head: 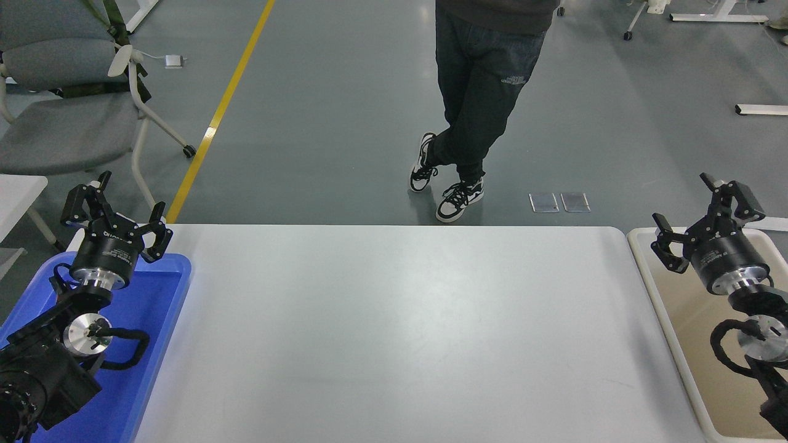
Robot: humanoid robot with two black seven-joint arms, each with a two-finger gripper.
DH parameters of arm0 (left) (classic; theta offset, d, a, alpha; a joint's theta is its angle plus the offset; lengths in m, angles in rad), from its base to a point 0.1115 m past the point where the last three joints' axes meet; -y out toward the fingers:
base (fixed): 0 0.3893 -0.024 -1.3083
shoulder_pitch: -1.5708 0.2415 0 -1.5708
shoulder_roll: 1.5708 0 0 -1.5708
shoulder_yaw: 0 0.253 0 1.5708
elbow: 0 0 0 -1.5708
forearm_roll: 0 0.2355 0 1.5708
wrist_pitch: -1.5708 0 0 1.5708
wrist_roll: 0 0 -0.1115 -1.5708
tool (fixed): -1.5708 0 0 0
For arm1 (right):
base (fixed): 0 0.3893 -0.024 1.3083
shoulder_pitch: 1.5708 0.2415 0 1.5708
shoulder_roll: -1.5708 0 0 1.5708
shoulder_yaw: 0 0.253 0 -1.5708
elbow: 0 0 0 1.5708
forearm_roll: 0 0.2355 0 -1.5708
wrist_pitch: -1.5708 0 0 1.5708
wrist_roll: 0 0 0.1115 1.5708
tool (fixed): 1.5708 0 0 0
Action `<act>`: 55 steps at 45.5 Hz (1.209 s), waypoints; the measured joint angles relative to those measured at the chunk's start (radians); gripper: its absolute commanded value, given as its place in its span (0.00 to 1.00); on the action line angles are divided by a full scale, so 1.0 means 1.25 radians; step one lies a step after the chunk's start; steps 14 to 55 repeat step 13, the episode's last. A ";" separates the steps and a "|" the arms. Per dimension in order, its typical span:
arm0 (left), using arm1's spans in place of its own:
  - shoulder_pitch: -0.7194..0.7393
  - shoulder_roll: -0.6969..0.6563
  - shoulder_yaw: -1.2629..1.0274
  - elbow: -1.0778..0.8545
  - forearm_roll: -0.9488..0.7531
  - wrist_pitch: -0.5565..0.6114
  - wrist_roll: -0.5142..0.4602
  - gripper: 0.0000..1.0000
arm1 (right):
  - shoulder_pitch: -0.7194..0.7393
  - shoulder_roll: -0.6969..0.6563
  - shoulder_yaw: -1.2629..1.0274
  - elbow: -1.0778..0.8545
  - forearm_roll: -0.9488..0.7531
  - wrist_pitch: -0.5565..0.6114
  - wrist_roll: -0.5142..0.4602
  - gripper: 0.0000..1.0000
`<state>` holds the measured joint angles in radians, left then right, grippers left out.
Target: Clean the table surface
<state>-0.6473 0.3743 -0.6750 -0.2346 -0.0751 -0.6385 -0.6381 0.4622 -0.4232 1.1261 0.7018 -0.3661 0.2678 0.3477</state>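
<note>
The table surface (pixel 394 332) is a wide matte white top filling the middle of the head view, with nothing lying on it. My left gripper (pixel 115 212) is parked at the lower left over the far end of a blue tray, fingers spread open and empty. My right gripper (pixel 708 218) is raised above the far end of the beige bin at the right, open, with nothing between its fingers.
A blue tray (pixel 157 344) lies at the table's left end and a beige bin (pixel 665 307) stands off its right end. A person (pixel 477 92) in dark trousers stands on the floor beyond the far edge. A grey chair (pixel 68 111) is at the top left.
</note>
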 measured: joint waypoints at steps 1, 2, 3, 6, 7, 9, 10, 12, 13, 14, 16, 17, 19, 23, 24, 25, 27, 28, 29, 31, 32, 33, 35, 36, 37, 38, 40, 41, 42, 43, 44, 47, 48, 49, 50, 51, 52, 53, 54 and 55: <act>0.000 0.000 0.000 0.000 0.000 0.000 0.000 1.00 | 0.001 0.004 -0.001 -0.001 -0.001 0.000 0.002 1.00; 0.000 0.000 0.000 0.000 0.000 0.000 0.000 1.00 | 0.004 0.009 -0.002 -0.007 -0.004 0.000 0.008 1.00; 0.000 0.000 0.000 0.000 0.000 0.000 0.000 1.00 | 0.006 0.014 -0.003 -0.011 -0.005 0.000 0.013 1.00; 0.000 0.000 0.000 0.000 0.000 0.000 0.000 1.00 | 0.015 0.030 -0.008 -0.025 -0.010 0.000 0.030 1.00; 0.000 0.000 0.000 0.000 0.000 0.000 0.000 1.00 | 0.017 0.035 -0.009 -0.030 -0.011 0.000 0.036 1.00; 0.000 0.000 0.000 0.000 0.000 0.000 0.000 1.00 | 0.020 0.041 -0.012 -0.036 -0.013 0.000 0.043 1.00; 0.000 0.000 0.000 0.000 0.000 0.000 0.000 1.00 | 0.022 0.044 -0.015 -0.038 -0.014 0.001 0.047 1.00; 0.000 0.000 0.000 0.000 0.000 0.000 0.000 1.00 | 0.025 0.050 -0.021 -0.043 -0.016 0.002 0.053 1.00; 0.000 0.000 0.000 0.000 0.000 0.000 0.000 1.00 | 0.026 0.053 -0.024 -0.046 -0.017 0.002 0.056 1.00; 0.000 0.000 0.000 0.000 0.000 0.000 0.000 1.00 | 0.026 0.053 -0.024 -0.046 -0.017 0.002 0.056 1.00; 0.000 0.000 0.000 0.000 0.000 0.000 0.000 1.00 | 0.026 0.053 -0.024 -0.046 -0.017 0.002 0.056 1.00; 0.000 0.000 0.000 0.000 0.000 0.000 0.000 1.00 | 0.026 0.053 -0.024 -0.046 -0.017 0.002 0.056 1.00; 0.000 0.000 0.000 0.000 0.000 0.000 0.000 1.00 | 0.026 0.053 -0.024 -0.046 -0.017 0.002 0.056 1.00; 0.000 0.000 0.000 0.000 0.000 0.000 0.000 1.00 | 0.026 0.053 -0.024 -0.046 -0.017 0.002 0.056 1.00; 0.000 0.000 0.000 0.000 0.000 0.000 0.000 1.00 | 0.026 0.053 -0.024 -0.046 -0.017 0.002 0.056 1.00; 0.000 0.000 0.000 0.000 0.000 0.000 0.000 1.00 | 0.026 0.053 -0.024 -0.046 -0.017 0.002 0.056 1.00; 0.000 0.000 0.000 0.000 0.000 0.000 0.000 1.00 | 0.026 0.053 -0.024 -0.046 -0.017 0.002 0.056 1.00; 0.000 0.000 0.000 0.000 0.000 0.000 0.000 1.00 | 0.026 0.053 -0.024 -0.046 -0.017 0.002 0.056 1.00; 0.000 0.000 0.000 0.000 0.000 0.000 0.000 1.00 | 0.026 0.053 -0.024 -0.046 -0.017 0.002 0.056 1.00; 0.000 0.000 0.000 0.000 0.000 0.000 0.000 1.00 | 0.026 0.053 -0.024 -0.046 -0.017 0.002 0.056 1.00; 0.000 0.000 0.000 0.000 0.000 0.000 0.000 1.00 | 0.026 0.053 -0.024 -0.046 -0.017 0.002 0.056 1.00; 0.000 0.000 0.000 0.000 0.000 0.000 0.000 1.00 | 0.026 0.053 -0.024 -0.046 -0.017 0.002 0.056 1.00; 0.000 0.000 0.000 0.000 0.000 0.000 0.000 1.00 | 0.026 0.053 -0.024 -0.046 -0.017 0.002 0.056 1.00; 0.000 0.000 0.000 0.000 0.000 0.000 0.000 1.00 | 0.026 0.053 -0.024 -0.046 -0.017 0.002 0.056 1.00; 0.000 0.000 0.000 0.000 0.000 0.000 0.000 1.00 | 0.026 0.053 -0.024 -0.046 -0.017 0.002 0.056 1.00; 0.000 0.000 0.000 0.000 0.000 0.000 0.000 1.00 | 0.026 0.053 -0.024 -0.046 -0.017 0.002 0.056 1.00; 0.000 0.000 0.000 0.000 0.000 0.000 0.000 1.00 | 0.026 0.053 -0.024 -0.046 -0.017 0.002 0.056 1.00; 0.000 0.000 0.000 0.000 0.000 0.000 0.000 1.00 | 0.026 0.053 -0.024 -0.046 -0.017 0.002 0.056 1.00; 0.000 0.000 0.000 0.000 0.000 0.000 0.000 1.00 | 0.026 0.053 -0.024 -0.046 -0.017 0.002 0.056 1.00; 0.000 0.000 0.000 0.000 0.000 0.000 0.000 1.00 | 0.026 0.053 -0.024 -0.046 -0.017 0.002 0.056 1.00; 0.000 0.000 0.000 0.000 0.000 0.000 0.000 1.00 | 0.026 0.053 -0.024 -0.046 -0.017 0.002 0.056 1.00; 0.000 0.000 0.000 0.000 0.000 0.000 0.000 1.00 | 0.026 0.053 -0.024 -0.046 -0.017 0.002 0.056 1.00; 0.000 0.000 0.000 0.000 0.000 0.000 0.000 1.00 | 0.026 0.053 -0.024 -0.046 -0.017 0.002 0.056 1.00; 0.000 0.000 0.000 0.000 0.000 0.000 0.000 1.00 | 0.026 0.053 -0.024 -0.046 -0.017 0.002 0.056 1.00; 0.000 0.000 0.000 0.000 0.000 0.000 0.000 1.00 | 0.026 0.053 -0.024 -0.046 -0.017 0.002 0.056 1.00; 0.000 0.000 0.000 0.000 0.000 0.000 0.000 1.00 | 0.026 0.053 -0.024 -0.046 -0.017 0.002 0.056 1.00; 0.000 0.000 0.000 0.000 0.000 0.000 0.000 1.00 | 0.026 0.053 -0.024 -0.046 -0.017 0.002 0.056 1.00; 0.000 0.000 0.000 0.000 0.000 0.000 0.000 1.00 | 0.026 0.053 -0.024 -0.046 -0.017 0.002 0.056 1.00; 0.000 0.000 0.000 0.000 0.000 0.000 0.000 1.00 | 0.026 0.053 -0.024 -0.046 -0.017 0.002 0.056 1.00; 0.000 0.000 0.000 0.000 0.000 0.000 0.000 1.00 | 0.026 0.053 -0.024 -0.046 -0.017 0.002 0.056 1.00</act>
